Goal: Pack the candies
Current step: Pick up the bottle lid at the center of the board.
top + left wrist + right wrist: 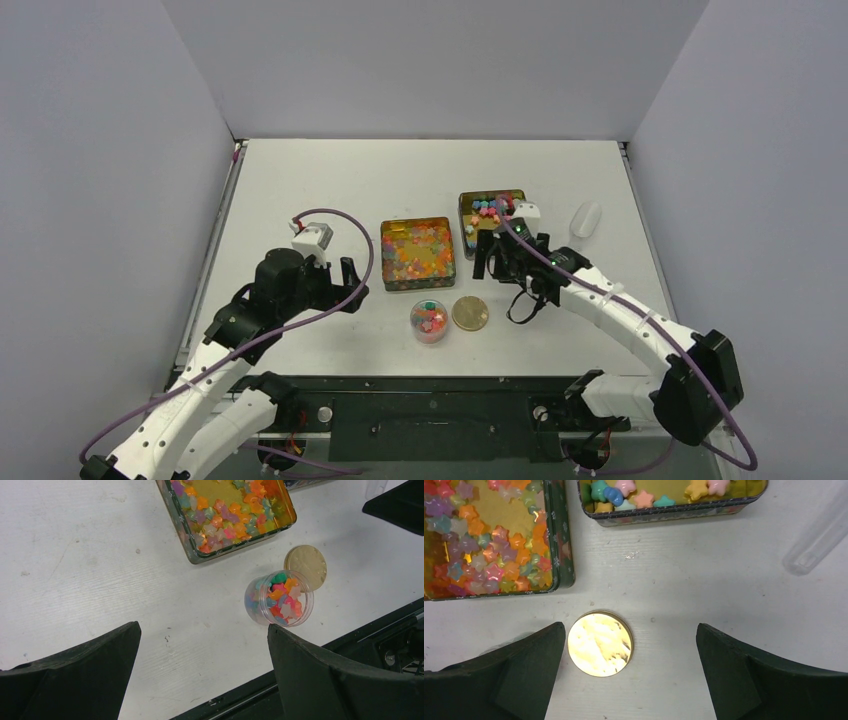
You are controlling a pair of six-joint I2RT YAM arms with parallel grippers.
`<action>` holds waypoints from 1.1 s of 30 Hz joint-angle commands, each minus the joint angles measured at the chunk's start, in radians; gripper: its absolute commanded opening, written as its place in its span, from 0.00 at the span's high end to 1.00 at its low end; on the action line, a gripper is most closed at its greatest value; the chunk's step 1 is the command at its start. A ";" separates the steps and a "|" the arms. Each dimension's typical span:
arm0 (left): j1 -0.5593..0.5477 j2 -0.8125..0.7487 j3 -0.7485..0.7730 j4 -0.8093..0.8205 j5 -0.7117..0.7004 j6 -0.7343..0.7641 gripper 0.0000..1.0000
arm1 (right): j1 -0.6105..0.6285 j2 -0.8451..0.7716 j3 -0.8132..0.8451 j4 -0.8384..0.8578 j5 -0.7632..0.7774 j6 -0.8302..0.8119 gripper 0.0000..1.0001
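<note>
The left end effector (202, 630) fills the bottom of its wrist view, its black fingers (75, 680) spread wide and holding nothing. The right end effector (630, 630) is spread just as wide and grips nothing. A flat gold lid (600, 643) lies on the counter (704, 590) well below its fingers, nearer the near edge than they are.

The candies (282, 602) are star-shaped and sit in three places. A mix of pink, orange, green and blue ones fills a small clear jar (252, 605), which stands upright and uncapped near the middle of the counter's near edge. The gold lid is just beside it, on the side toward the right edge. Glossy translucent ones, mostly orange and red, cover the floor of a square tin (565, 540) at the counter's centre. Opaque pastel ones lie in a second tin (664, 514) beside it, a little nearer the far edge and partly hidden by the right arm. A clear plastic piece (585, 219) lies beyond that tin, toward the right edge.
</note>
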 commanded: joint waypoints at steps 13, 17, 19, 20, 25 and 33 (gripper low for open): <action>-0.003 -0.011 0.008 0.046 0.016 0.012 0.04 | 0.149 0.245 0.013 0.104 0.005 0.076 0.00; -0.003 -0.014 0.008 0.045 0.014 0.012 0.04 | 0.159 0.289 0.006 0.124 -0.002 0.082 0.00; -0.003 -0.016 0.008 0.046 0.013 0.012 0.04 | 0.162 0.306 0.004 0.134 -0.008 0.084 0.00; -0.003 -0.017 0.008 0.046 0.013 0.012 0.04 | 0.166 0.315 0.005 0.138 -0.009 0.085 0.00; -0.003 -0.016 0.008 0.046 0.013 0.012 0.04 | 0.174 0.349 0.002 0.139 -0.014 0.080 0.00; -0.003 -0.018 0.008 0.045 0.013 0.012 0.04 | 0.192 0.381 -0.009 0.135 -0.009 0.075 0.00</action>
